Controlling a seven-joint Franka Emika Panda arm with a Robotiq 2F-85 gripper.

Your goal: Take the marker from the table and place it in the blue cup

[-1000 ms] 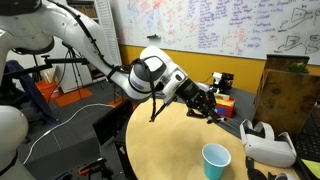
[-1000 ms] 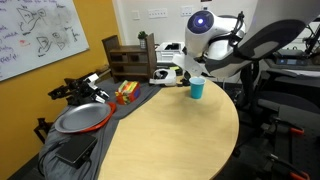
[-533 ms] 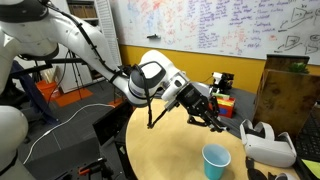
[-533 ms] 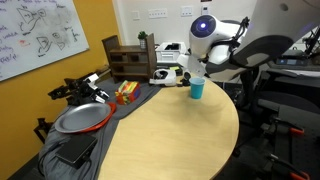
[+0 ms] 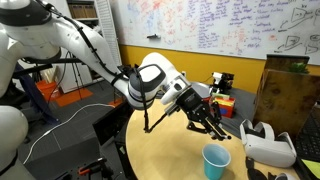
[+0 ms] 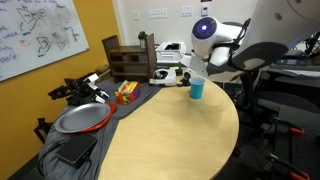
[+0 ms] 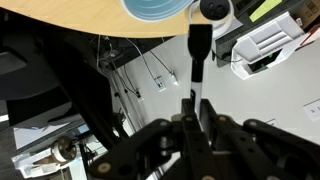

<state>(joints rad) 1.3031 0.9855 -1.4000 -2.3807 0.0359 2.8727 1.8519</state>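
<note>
Gripping the marker [image 7: 197,55]: the gripper [image 7: 196,108] is clamped on one end of it in the wrist view, and the black stick runs straight out from between the jaws. The marker is off the table [image 5: 165,150], carried in the air. Its free tip sits just beside the right edge of the blue cup's [image 7: 158,8] rim in that view, not inside it. That view looks flipped, with the tabletop [image 7: 70,20] along the top.

In an exterior view the gripper [image 5: 213,124] hangs above the tabletop, a bit beyond the blue cup [image 5: 216,160] and apart from it. The marker can't be picked out against the dark jaws there. The cup stands upright near the near right edge, rim open. A white headset [image 5: 268,143] lies just right of the cup, also seen in the wrist view [image 7: 262,45].

In an exterior view from the opposite side, the cup [image 6: 197,88] is at the far edge of the table [image 6: 170,135], and the arm [image 6: 240,50] reaches in from the right above it. The gripper itself is too small to read here. A round metal pan [image 6: 80,118] sits on a dark cloth [image 6: 60,152] on the left, well apart from the cup.
</note>
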